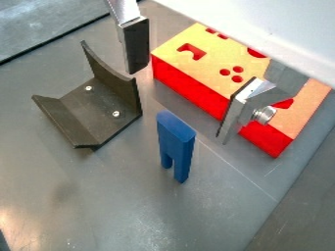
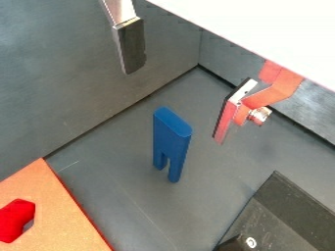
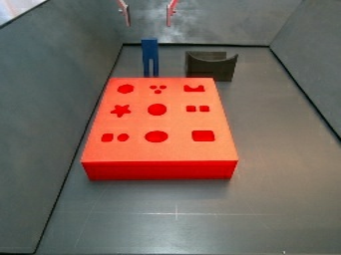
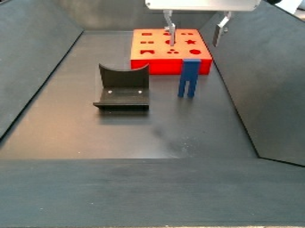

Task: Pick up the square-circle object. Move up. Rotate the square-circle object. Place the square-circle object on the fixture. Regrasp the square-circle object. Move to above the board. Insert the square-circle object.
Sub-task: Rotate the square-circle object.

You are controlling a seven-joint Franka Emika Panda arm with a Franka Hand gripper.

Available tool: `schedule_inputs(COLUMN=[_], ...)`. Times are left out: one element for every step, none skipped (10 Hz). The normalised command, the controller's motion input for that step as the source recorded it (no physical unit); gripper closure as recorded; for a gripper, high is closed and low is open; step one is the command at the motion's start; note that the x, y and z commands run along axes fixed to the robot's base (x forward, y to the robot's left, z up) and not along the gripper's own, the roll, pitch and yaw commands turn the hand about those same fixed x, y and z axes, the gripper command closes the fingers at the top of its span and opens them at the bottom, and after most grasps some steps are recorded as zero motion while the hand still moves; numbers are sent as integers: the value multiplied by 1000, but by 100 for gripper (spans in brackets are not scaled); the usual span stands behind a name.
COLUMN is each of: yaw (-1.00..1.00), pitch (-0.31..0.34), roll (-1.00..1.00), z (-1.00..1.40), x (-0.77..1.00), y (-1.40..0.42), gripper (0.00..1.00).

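Note:
The square-circle object (image 1: 175,147) is a bright blue peg standing upright on the grey floor, prongs down, beside the fixture (image 1: 89,103) and in front of the board (image 1: 210,69). It also shows in both side views (image 3: 150,57) (image 4: 188,80) and a wrist view (image 2: 170,142). My gripper (image 1: 190,78) is open and empty, hanging well above the blue piece with one finger on each side of it. The gripper shows in both side views (image 3: 147,12) (image 4: 195,28). The fixture (image 4: 121,87) is a dark L-shaped bracket. The red board (image 3: 158,125) has shape cut-outs on top.
Grey walls enclose the floor on all sides (image 4: 48,71). The board (image 4: 170,51) lies close behind the blue piece, and the fixture (image 3: 210,65) stands just beside it.

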Motion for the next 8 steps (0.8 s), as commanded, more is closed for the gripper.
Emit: schedule_inputs(yaw=[1000,1000,1000,1000,1000,1000,1000,1000], pitch=[5,5,5,5,5,5,5,5], roll=[-13,-11,-11,-11,-12,-12,-12,-13], z=[-18,-3,-3,-3,-3,-3,-3,-3], x=[4,12,12,12,12,12,12,12], y=[0,-10,-9,-8,-7,-6,-6,-6], gripper=[0,0,0,0,0,0,0,0])
